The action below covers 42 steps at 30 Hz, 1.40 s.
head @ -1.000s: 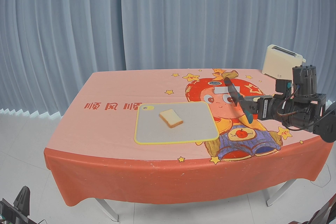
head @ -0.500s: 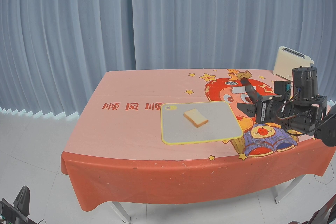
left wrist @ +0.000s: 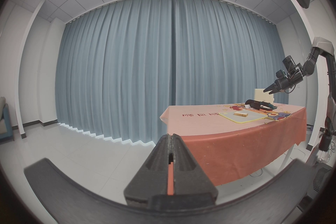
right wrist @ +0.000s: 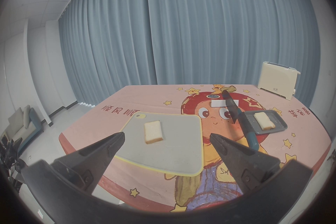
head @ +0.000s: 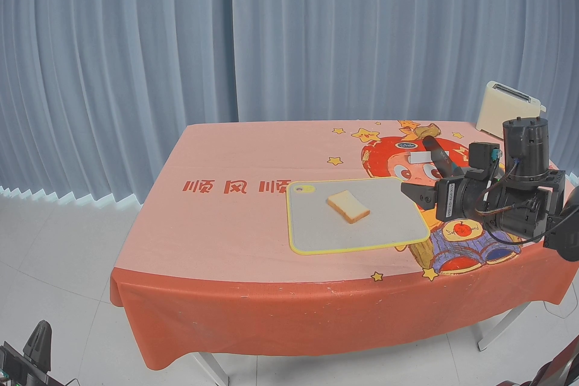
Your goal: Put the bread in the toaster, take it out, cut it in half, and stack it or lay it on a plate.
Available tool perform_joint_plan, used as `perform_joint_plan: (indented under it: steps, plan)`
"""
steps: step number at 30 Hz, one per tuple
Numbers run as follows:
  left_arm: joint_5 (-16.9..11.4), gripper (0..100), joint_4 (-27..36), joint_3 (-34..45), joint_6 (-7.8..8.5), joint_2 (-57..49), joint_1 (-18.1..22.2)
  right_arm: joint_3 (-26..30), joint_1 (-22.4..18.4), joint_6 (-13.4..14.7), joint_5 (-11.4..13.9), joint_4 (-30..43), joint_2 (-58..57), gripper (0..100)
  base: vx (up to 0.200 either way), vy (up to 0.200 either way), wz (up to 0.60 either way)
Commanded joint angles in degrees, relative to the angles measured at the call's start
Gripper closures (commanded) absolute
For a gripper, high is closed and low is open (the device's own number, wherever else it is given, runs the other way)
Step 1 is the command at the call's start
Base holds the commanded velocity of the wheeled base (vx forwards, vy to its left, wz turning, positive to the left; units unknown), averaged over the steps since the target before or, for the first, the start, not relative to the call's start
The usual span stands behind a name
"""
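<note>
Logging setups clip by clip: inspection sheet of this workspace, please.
Surface: orange cartoon-print tablecloth.
Job's things: tan bread slice on yellow-rimmed grey cutting board; second slice on grey rectangular tray; cream toaster, far right corner; blue-handled knife beside tray.
Clutter: white paper label by knife blade.
Grippers: left gripper low, away from table, jaws shut; right gripper above table's right side, jaws open.
Cables: thin wires on right wrist.
Surroundings: blue-grey curtain; white tiled floor.

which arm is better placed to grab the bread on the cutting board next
Right. The right gripper hangs open over the table beside the cutting board, facing the bread; the left gripper is shut and well back from the table.
</note>
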Motion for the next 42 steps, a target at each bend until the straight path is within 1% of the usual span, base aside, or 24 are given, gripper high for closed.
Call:
perform_joint_plan:
  steps: [1,7,9,11,14,18,23,30,34,37,39,42]
  plan:
    - [0.0,100,0.0,1.0,-0.02,-0.9,0.0,0.1,0.6,0.1,-0.1,-0.1,-0.5,0,0.000,0.000,0.00]
    - [0.0,100,0.0,1.0,-0.02,-0.9,0.0,0.1,1.4,0.0,-0.2,0.0,-2.0,0,0.000,0.000,0.00]
    - [-0.1,100,0.0,1.0,-0.02,-0.9,0.0,-0.4,2.4,0.1,-0.2,0.1,-2.7,0,0.000,0.000,0.00]
    - [0.0,100,0.0,1.0,-0.02,-0.9,0.0,-1.3,3.1,-0.2,-0.2,0.1,-2.3,0,0.000,0.000,0.00]
    - [0.0,100,0.0,1.0,-0.02,-0.9,0.0,-3.7,3.1,-0.3,-0.2,1.0,-1.5,0,0.000,0.000,0.00]
    - [-0.1,100,0.0,1.0,-0.02,-0.9,0.0,-7.4,2.8,-0.2,0.3,0.8,2.3,0,0.000,0.000,0.00]
    - [0.0,100,0.0,1.0,-0.02,-0.9,0.0,-10.4,2.9,-0.3,-0.2,0.3,7.0,0,0.000,0.000,0.00]
    - [-0.1,100,0.0,1.0,-0.02,-0.9,-0.1,-13.3,3.0,-0.4,-0.1,1.0,11.1,0,0.000,0.000,0.00]
    - [-0.1,100,0.0,1.0,-0.02,-0.9,0.0,-14.3,2.6,-0.4,0.7,1.0,12.7,0,0.000,0.000,0.00]
    - [-0.1,100,0.0,1.0,-0.02,-0.9,0.0,-14.5,3.8,-0.4,0.6,1.0,15.1,0,0.000,0.000,0.00]
    - [0.0,100,0.0,1.0,-0.02,-0.9,0.0,-14.8,5.4,-0.3,0.4,1.0,16.5,0,0.000,0.000,0.00]
    - [-0.1,100,0.0,1.0,-0.02,-0.9,0.0,-16.3,5.8,-0.3,0.7,1.0,19.4,0,0.000,0.000,0.00]
